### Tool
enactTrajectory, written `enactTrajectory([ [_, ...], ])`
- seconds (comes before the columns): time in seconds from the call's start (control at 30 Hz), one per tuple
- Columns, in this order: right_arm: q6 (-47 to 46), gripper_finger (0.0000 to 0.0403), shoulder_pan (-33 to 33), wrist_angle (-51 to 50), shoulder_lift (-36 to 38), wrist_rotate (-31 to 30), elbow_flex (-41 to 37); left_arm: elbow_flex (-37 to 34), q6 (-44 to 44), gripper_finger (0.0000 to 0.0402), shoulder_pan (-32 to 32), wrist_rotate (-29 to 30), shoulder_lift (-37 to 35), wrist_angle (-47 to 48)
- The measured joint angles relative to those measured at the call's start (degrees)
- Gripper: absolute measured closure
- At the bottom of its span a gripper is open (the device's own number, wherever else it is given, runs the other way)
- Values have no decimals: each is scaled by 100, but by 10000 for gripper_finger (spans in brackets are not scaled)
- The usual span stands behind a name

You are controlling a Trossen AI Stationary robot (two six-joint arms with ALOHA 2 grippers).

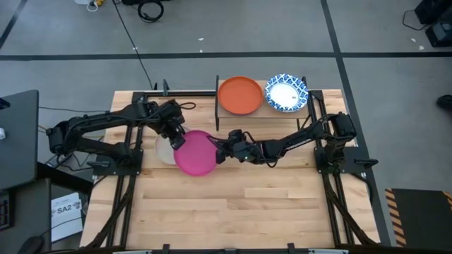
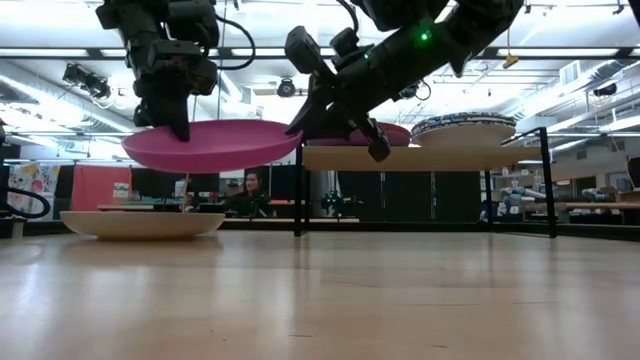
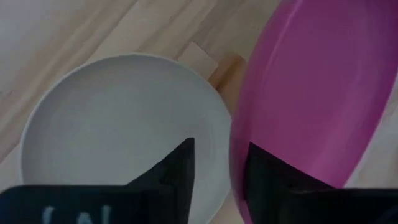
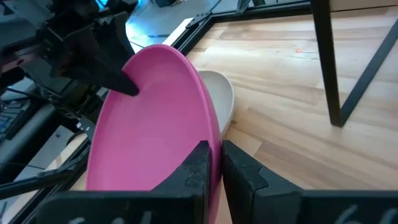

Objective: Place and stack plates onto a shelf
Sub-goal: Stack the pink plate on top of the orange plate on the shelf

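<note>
A: Starting at the left of the high view, where did the left gripper (image 1: 174, 134) stand?

B: At the left rim of the magenta plate (image 1: 193, 152), reaching in from the left edge of the frame. In its own wrist view the two dark fingers (image 3: 177, 174) stood a little apart, the plate's edge by the gap between them, so I judged that pincer parted and letting go, not clamped.

A: And below it?

B: A pale plate (image 1: 164, 151) lay on the tabletop (image 1: 247, 204), left of centre, half hidden by the magenta one. In the low view the magenta plate hung level above it, well clear.

A: The right side?

B: The right gripper (image 1: 220, 147) came in low from the right of the frame, arm stretched nearly flat, and pinched the plate's right rim. In its wrist view the fingers (image 4: 198, 167) were closed on that thin edge.

A: How would the plate handle?

B: Stiff and light, I'd judge, likely smooth and slippery at the lip, and liable to tip when held from one side. The rim was the only hold; a deep, firm bite seemed wise.

A: The shelf (image 1: 256, 111)?

B: Upper centre, bearing an orange plate (image 1: 240, 94) and, to its right, a blue-rimmed plate (image 1: 286, 92).
</note>
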State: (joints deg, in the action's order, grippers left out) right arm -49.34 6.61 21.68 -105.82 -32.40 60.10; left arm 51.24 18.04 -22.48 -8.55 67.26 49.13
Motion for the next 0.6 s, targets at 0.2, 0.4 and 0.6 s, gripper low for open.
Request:
enactTrajectory([
  [0.2, -4, 366, 0, -215, 0, -14, 7, 0, -350, 249, -15, 10, 0, -30],
  [0.4, -9, 366, 0, -326, 0, -21, 13, -2, -521, 246, -17, 11, -27, -16],
  [0.6, -31, 375, -2, -415, 2, -61, 13, -4, -572, 246, -12, 3, -272, 25],
])
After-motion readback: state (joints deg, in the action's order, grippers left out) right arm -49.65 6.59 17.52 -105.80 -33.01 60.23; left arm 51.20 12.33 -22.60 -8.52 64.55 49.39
